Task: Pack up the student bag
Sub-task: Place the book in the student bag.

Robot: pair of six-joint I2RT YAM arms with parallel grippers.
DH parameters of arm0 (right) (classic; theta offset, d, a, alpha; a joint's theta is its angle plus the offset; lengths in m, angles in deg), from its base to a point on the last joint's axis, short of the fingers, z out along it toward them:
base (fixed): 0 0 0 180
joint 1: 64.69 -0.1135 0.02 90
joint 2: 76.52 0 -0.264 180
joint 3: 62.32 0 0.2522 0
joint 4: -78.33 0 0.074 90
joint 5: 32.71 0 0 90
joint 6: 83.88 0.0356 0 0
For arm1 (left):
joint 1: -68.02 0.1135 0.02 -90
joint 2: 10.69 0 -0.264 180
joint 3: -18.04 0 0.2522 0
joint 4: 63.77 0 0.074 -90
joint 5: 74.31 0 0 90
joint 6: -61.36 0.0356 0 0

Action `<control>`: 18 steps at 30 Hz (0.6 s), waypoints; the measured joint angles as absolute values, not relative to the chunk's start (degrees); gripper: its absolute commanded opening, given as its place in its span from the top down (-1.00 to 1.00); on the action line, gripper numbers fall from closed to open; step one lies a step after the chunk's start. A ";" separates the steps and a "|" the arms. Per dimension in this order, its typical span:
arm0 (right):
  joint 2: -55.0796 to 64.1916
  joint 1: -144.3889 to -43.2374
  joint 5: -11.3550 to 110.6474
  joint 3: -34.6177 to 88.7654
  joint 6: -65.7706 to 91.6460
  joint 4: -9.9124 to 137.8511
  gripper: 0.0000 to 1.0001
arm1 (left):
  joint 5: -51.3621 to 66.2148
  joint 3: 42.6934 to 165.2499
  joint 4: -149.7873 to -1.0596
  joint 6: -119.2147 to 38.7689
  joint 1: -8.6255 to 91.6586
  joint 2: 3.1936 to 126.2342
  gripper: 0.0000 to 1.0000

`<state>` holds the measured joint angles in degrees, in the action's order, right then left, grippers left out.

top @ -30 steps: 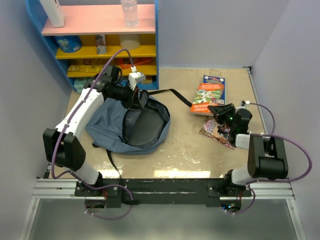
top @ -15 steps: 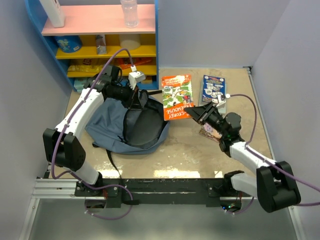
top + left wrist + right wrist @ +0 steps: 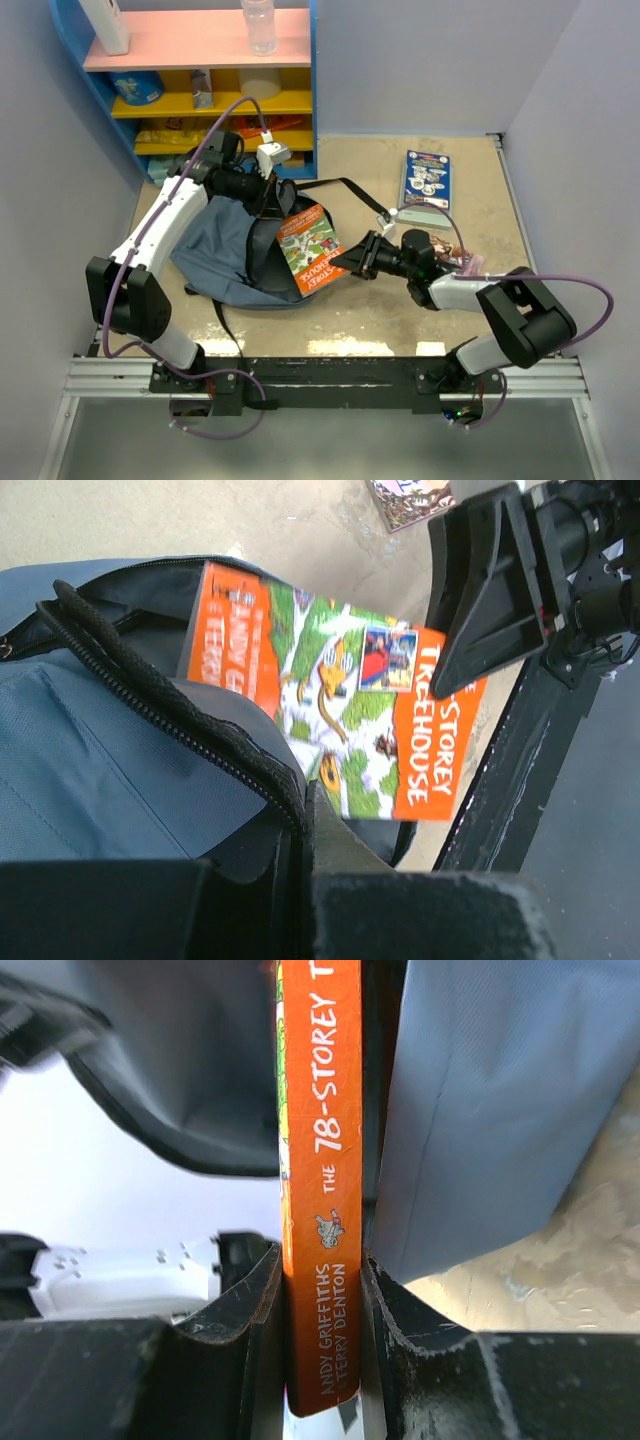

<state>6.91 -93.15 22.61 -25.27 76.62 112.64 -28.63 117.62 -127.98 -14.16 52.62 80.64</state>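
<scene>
The slate-blue student bag point(image 3: 215, 245) lies left of centre, its mouth open toward the right. My left gripper point(image 3: 272, 195) is shut on the bag's zipper rim point(image 3: 200, 735) and holds the opening up. My right gripper point(image 3: 352, 262) is shut on an orange book point(image 3: 312, 250), gripping its spine point(image 3: 320, 1210). The book hangs tilted over the bag's open mouth, its far end inside the rim. The cover shows in the left wrist view point(image 3: 340, 710), with my right gripper point(image 3: 490, 590) beside it.
A blue-covered book point(image 3: 426, 180) lies at the back right, and a small colourful booklet point(image 3: 465, 262) lies under the right arm. A blue shelf unit point(image 3: 200, 80) with bottles and packets stands at the back left. A black strap point(image 3: 345, 188) trails from the bag.
My right gripper picked the orange book off the table at right, carried it left and lowered it over the bag's open mouth. The left gripper has not moved.
</scene>
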 measured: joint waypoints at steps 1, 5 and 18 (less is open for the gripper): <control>7.18 -93.72 22.33 -24.81 76.19 111.87 1.00 | -28.63 117.65 -127.96 -14.18 52.64 80.64 1.00; 8.71 -95.87 21.69 -22.17 73.58 107.68 1.00 | -28.63 118.21 -128.01 -14.58 52.64 80.64 1.00; 23.96 -98.31 18.02 -8.29 73.02 109.58 1.00 | -29.94 121.36 -131.35 -13.88 52.57 80.64 1.00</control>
